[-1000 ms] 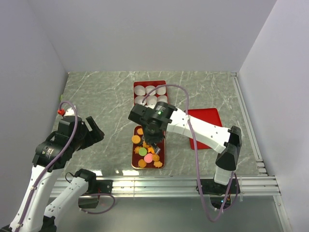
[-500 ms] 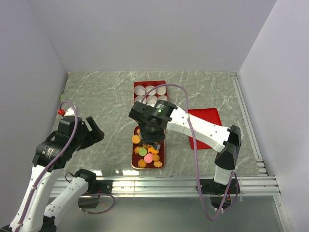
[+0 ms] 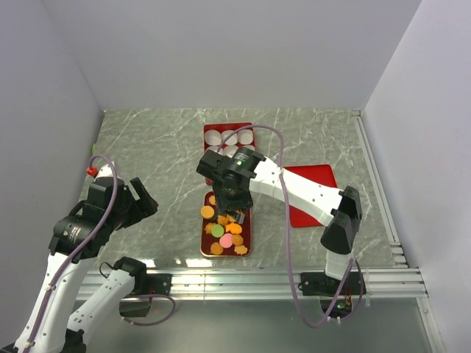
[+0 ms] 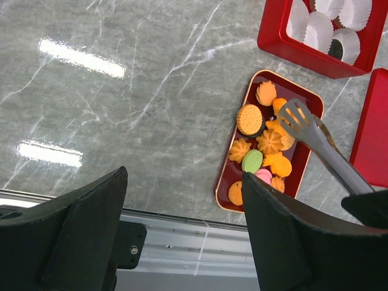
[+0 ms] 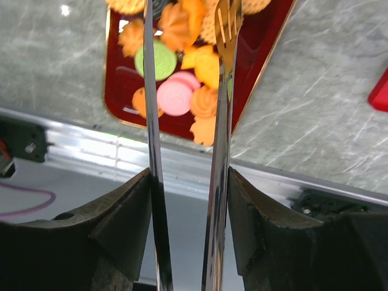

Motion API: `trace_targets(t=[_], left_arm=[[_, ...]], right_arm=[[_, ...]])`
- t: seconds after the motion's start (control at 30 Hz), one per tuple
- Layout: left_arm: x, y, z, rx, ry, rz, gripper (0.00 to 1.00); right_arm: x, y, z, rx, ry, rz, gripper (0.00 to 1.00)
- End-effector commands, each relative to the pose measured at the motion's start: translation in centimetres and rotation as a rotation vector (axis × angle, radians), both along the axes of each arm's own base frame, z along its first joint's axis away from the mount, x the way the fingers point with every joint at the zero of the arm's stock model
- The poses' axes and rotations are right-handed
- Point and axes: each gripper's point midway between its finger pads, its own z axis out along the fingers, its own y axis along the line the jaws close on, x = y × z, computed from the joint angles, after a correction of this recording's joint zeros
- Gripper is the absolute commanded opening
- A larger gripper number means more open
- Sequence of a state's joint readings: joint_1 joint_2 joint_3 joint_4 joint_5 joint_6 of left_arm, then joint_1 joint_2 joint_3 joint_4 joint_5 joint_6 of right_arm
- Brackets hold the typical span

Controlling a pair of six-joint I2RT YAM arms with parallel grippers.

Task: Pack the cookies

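Right wrist: right tool grips tongs, blades apart, nothing between | cookies in tray just under tips, ahead of tool | left tool spread, empty, well apart | we'd pick with right.

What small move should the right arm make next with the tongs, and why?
Probably lower the tongs and close them on one of the cookies: the blades stand apart just above the red tray, gripping nothing yet.
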State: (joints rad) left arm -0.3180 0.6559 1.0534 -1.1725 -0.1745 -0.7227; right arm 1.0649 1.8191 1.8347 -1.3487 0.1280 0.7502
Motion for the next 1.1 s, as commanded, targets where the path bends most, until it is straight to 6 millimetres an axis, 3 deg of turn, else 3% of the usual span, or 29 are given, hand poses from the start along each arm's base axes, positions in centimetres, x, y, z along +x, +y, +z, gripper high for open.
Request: trace_targets(t=[0.0, 0.3, 0.67, 0.77, 0.93, 1.07], left_arm=[[0.1, 0.2, 0.5, 0.0, -0.023, 0.007, 0.82], [-0.1, 0.4, 0.3, 0.014, -0.024, 0.006, 0.82], [0.0, 0.2, 0.3, 0.013, -0.028, -0.007, 0.83], [0.0, 0.2, 0.4, 0.01, -0.032, -0.01, 0.83], [-0.1, 0.2, 0.3, 0.01, -0.033, -0.013, 0.83], [-0.1, 0.2, 0.3, 0.009, -0.033, -0.014, 0.83]], right_arm=[[1.7, 0.2, 0.8, -0.006, -0.051, 0.001, 0.57], [2.5, 1.2, -0.8, -0.057, -0.031, 0.033, 0.57], [2.3, 0.6, -3.0, -0.135, 0.003, 0.047, 0.56], [2.3, 0.4, -3.5, -0.147, 0.006, 0.049, 0.5], [2.4, 0.5, -2.7, -0.136, -0.006, 0.04, 0.38], [2.5, 0.2, -1.4, -0.126, -0.024, 0.033, 0.38]])
